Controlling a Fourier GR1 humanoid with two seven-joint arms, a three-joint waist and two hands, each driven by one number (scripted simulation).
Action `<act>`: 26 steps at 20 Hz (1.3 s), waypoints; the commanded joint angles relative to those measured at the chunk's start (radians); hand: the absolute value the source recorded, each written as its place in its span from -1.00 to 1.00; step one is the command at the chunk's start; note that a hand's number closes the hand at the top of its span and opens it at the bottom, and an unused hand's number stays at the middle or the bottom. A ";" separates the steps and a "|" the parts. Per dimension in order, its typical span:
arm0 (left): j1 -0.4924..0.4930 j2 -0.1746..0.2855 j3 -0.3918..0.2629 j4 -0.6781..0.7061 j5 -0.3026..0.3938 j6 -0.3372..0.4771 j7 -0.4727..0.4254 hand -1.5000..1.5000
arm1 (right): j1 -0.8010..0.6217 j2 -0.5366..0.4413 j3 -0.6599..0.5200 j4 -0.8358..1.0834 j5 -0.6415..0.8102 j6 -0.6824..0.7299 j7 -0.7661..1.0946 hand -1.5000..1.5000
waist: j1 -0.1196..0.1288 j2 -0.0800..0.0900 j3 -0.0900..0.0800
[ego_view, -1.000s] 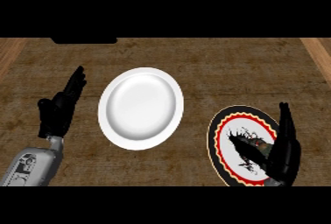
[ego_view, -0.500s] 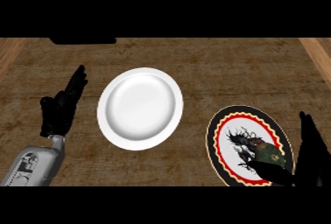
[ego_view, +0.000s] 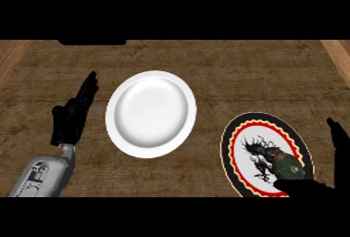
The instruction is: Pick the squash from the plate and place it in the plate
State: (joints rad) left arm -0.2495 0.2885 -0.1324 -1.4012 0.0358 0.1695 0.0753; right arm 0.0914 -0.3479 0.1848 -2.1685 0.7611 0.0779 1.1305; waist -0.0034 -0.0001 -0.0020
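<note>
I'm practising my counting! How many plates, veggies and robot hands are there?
Plates: 2, the plain white round plate and the black round plate with red and yellow rim
Veggies: 1, the dark green squash on the black plate
Hands: 2, the black left hand and the black right hand
Total: 5

The desk fills nearly the whole view, seen from steeply above. Its top is a dull, dark brown with a coarse, mottled grain that runs evenly across it. Along the left edge a strip of paler, warmer wood slants inward toward the far side, and a matching pale strip slants in at the far right. At the far edge, left of centre, lies a flat black shape, too dark to identify. The light is even and soft.
</note>
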 commanded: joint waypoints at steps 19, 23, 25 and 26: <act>-0.015 -0.010 0.055 -0.080 -0.017 -0.060 0.098 0.00 | 0.020 0.129 -0.039 0.339 0.009 0.095 -0.033 -1.00 | 0.005 -0.001 0.002; 0.020 -0.030 0.071 -0.062 -0.048 -0.069 0.040 0.00 | 0.004 0.105 -0.142 0.419 -0.039 0.099 -0.141 -1.00 | 0.003 0.000 0.002; 0.031 -0.042 0.071 -0.070 -0.055 -0.079 0.046 0.00 | -0.019 0.108 -0.147 0.424 -0.037 0.138 -0.124 -1.00 | 0.003 0.000 0.002; 0.022 -0.046 0.079 -0.053 -0.066 -0.076 0.027 0.00 | 0.041 0.143 -0.122 0.428 0.011 0.053 -0.160 -1.00 | 0.001 0.000 0.002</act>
State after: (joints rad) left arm -0.2371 0.2527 -0.0659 -1.4453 -0.0168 0.1061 0.1099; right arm 0.0961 -0.2299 0.0733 -1.7855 0.7454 0.1740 0.9926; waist -0.0007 -0.0003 0.0000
